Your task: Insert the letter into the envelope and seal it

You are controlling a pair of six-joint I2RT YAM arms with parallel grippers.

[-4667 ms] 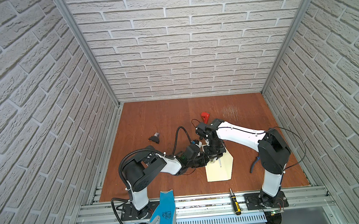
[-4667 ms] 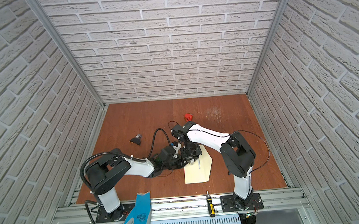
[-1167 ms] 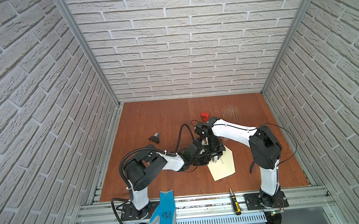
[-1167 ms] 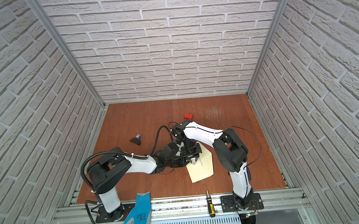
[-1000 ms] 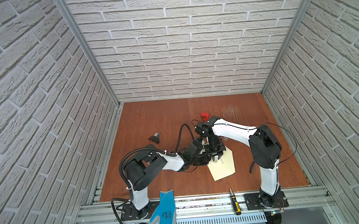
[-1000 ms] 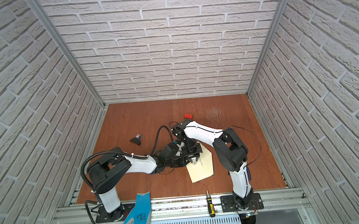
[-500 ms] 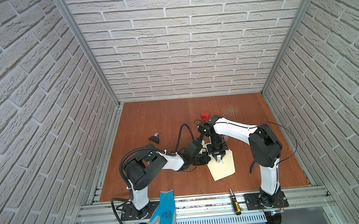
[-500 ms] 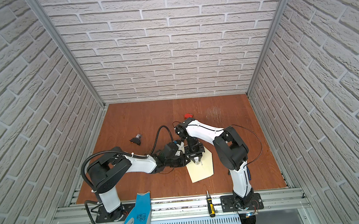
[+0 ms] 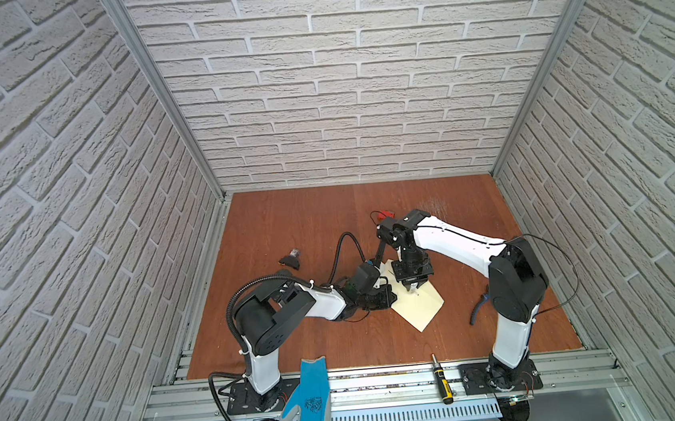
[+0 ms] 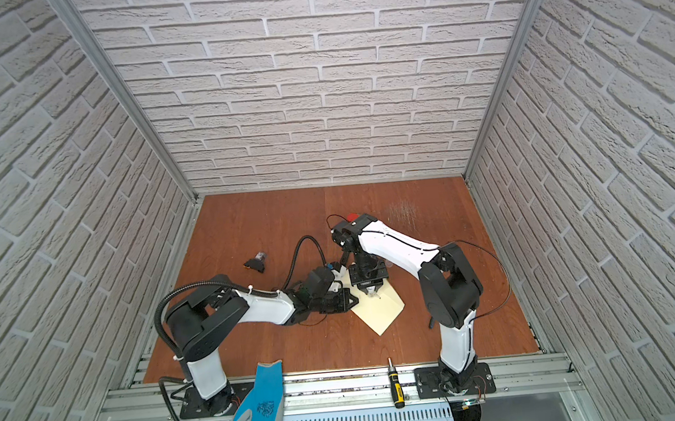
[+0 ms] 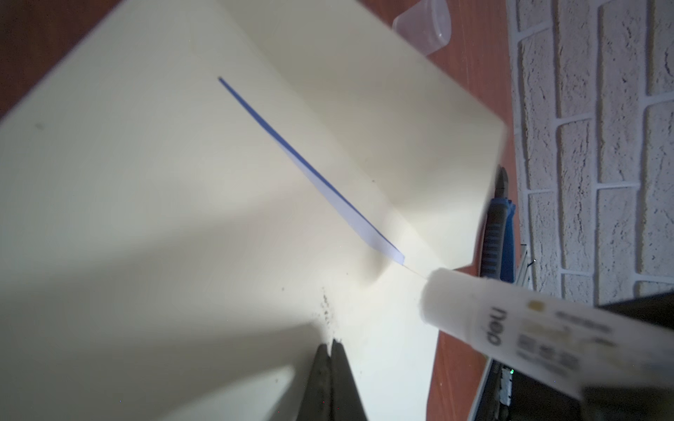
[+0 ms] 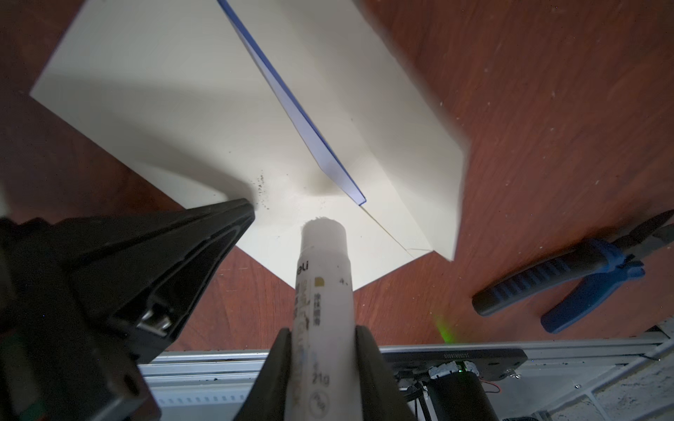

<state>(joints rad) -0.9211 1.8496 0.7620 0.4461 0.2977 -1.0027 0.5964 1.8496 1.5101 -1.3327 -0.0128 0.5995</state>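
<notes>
Brick-patterned walls (image 9: 338,95) box in a reddish wooden table (image 9: 287,224); read it from your edge outward. On the metal rail (image 9: 384,378) at six o'clock lie a blue glove (image 9: 308,397) and a screwdriver (image 9: 441,379), both well apart from the work.

Near the table's middle the envelope (image 9: 419,308) lies flat and turned on the diagonal, its flap not yet closed. The letter (image 11: 364,229) is already inside, with only a thin blue-edged strip showing at the mouth. Blue-handled pliers (image 9: 480,311) lie at three o'clock from the envelope.

Your left end effector (image 11: 332,346) comes in from nine o'clock. Its jaws are fully together, gripping nothing, and the tips rest on the paper. That looks like a pin, so the envelope cannot slide under the glue.

Your right end effector (image 12: 322,335) hangs over the twelve o'clock end, its jaws closed partway around the body of a white glue stick (image 12: 322,255). The bared tip points down at the corner of the mouth, just beside the letter's edge. Whether it touches the paper you cannot tell. You are likely at the gluing step.

Farther back, a clear cap (image 11: 425,25) sits beyond the flap. A small black part (image 9: 290,259) is at ten o'clock and a red piece (image 9: 384,215) at twelve.
</notes>
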